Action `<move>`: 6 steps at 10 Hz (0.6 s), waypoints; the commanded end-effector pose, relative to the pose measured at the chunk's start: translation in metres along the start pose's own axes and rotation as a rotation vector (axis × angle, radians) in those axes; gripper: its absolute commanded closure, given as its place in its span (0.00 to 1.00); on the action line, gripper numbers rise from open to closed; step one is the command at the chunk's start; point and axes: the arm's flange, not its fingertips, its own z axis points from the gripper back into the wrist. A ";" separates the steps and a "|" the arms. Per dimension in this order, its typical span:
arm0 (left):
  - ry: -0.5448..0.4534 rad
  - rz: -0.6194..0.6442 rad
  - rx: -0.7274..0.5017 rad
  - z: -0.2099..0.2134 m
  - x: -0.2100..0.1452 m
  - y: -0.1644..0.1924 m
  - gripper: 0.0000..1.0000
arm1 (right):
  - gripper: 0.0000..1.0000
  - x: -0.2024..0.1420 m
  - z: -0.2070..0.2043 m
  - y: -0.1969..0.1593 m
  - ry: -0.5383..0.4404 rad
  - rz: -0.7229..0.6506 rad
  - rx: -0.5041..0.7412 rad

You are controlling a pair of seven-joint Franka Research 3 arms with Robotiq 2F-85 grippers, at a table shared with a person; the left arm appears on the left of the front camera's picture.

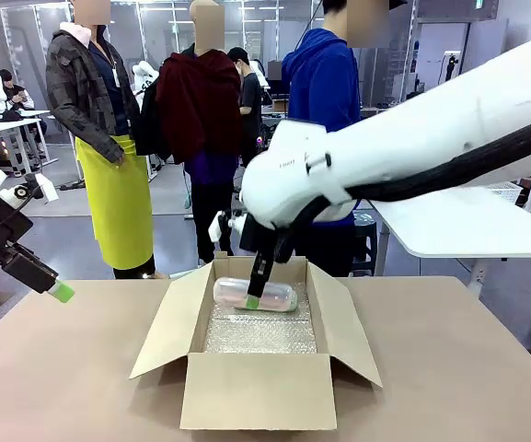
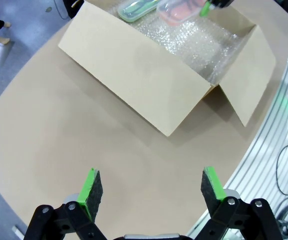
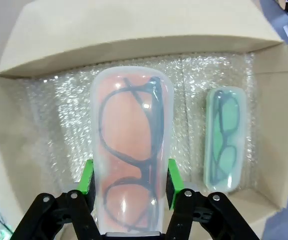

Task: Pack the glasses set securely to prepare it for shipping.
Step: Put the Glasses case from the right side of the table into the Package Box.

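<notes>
A: Position of the pale pink semi-clear glasses case?

B: Gripped across its width, near one end, between the green pads of the right end effector. Held above an open cardboard box, toward the far wall in the front view. Dark-framed glasses visible through the lid. Not touching the lining below.

A: And the lining?

B: Bubble wrap, spread across the box floor.

A: Second case?

B: Mint-green glasses case, lying flat on the bubble wrap. Parallel to the pink one and close beside it, but not touching. Another dark pair of spectacles faintly seen inside.

A: Box flaps?

B: All folded outward. Box upright near the middle of the brown desk.

A: Right arm?

B: White, reaching in from the right of the front view and angled down toward the box.

A: Left end effector?

B: Spread wide, gripping nothing. Hovering over bare desk on the robot's left, well apart from the box.

A: Anyone across the desk?

B: Person in a blue hooded top, standing beyond the far edge, behind the box.
</notes>
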 end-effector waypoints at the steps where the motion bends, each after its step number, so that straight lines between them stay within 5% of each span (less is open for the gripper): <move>1: -0.016 -0.008 -0.017 0.002 -0.001 0.001 0.00 | 0.55 -0.004 -0.030 0.006 0.022 0.008 -0.001; 6: -0.016 -0.008 -0.017 0.002 -0.001 0.001 0.00 | 0.55 -0.008 -0.064 -0.008 0.118 -0.005 0.007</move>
